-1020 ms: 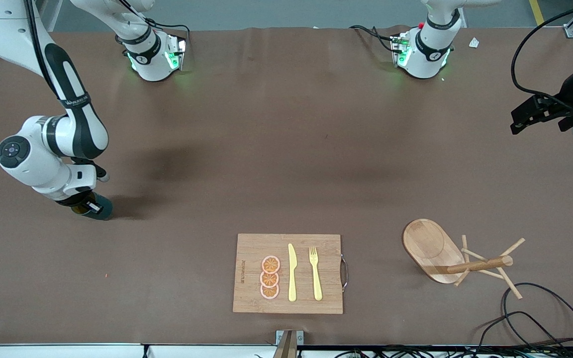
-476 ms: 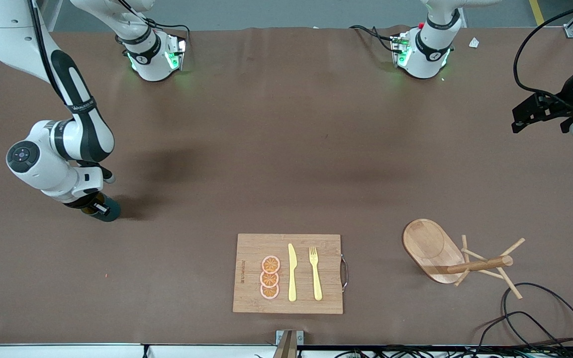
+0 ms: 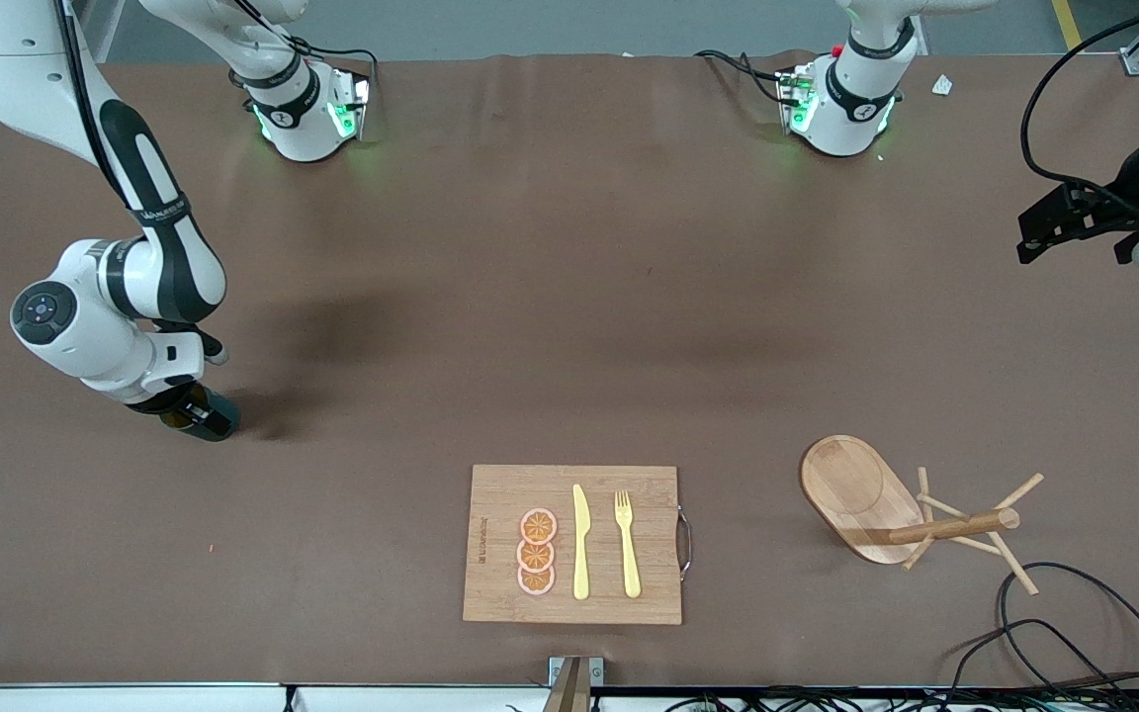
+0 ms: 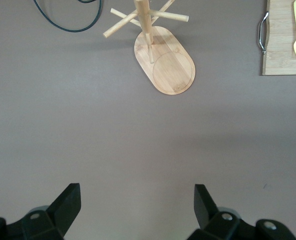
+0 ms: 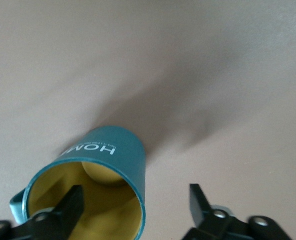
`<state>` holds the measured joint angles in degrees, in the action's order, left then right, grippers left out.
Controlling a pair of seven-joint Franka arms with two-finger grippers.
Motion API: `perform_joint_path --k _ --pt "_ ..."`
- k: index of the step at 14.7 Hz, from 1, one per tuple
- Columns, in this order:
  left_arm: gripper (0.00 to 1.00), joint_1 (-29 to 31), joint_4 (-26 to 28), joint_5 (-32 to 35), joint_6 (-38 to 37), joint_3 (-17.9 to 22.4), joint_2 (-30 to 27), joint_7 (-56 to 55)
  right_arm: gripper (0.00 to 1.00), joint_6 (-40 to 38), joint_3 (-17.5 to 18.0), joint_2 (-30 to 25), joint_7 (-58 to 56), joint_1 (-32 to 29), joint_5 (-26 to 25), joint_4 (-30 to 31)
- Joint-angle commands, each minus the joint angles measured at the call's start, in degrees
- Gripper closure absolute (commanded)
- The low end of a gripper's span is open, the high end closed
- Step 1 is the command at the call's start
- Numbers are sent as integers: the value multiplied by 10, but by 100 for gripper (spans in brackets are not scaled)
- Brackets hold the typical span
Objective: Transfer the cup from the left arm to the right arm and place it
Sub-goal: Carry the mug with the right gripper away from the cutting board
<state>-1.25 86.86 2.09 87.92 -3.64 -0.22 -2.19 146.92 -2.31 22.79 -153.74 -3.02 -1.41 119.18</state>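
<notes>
The dark teal cup [image 3: 206, 419] with a tan-yellow inside stands on the brown table near the right arm's end, under my right gripper [image 3: 189, 407]. In the right wrist view the cup [image 5: 108, 150] shows white lettering. My right gripper [image 5: 136, 195] is open. One finger is inside the cup's mouth and the other is outside, with a clear gap to the wall. My left gripper [image 3: 1064, 222] waits in the air over the left arm's end of the table. In its wrist view the left gripper [image 4: 138, 200] is open and empty.
A wooden cutting board [image 3: 490, 494] with orange slices, a yellow knife and a yellow fork lies near the front camera's edge. A wooden mug rack [image 3: 866, 489] on an oval base stands toward the left arm's end. Black cables [image 3: 1054, 633] lie nearer to the camera.
My right arm shifted a little toward the table's middle with the cup under it, then held nearly still. The left gripper stayed at the same height.
</notes>
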Motion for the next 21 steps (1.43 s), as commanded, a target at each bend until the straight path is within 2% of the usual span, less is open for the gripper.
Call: perform_joint_path --k 1,7,12,15,21 --pt "0 4 -4 -10 -6 0 -7 12 0 -25 1 -12 7 -1 28 -1" --pt "0 3 -4 -10 -10 0 -6 12 0 -78 2 -34 187 17 28 -11" --pt "0 0 -6 -26 -8 -3 -5 12 0 -194 1 -33 252 35 28 -89" --pt "0 4 -6 -31 -7 -3 -5 12 0 -262 0 -33 345 35 27 -133" --pt "0 3 -6 -31 -11 -1 -4 13 0 -256 -1 -55 473 30 29 -135"
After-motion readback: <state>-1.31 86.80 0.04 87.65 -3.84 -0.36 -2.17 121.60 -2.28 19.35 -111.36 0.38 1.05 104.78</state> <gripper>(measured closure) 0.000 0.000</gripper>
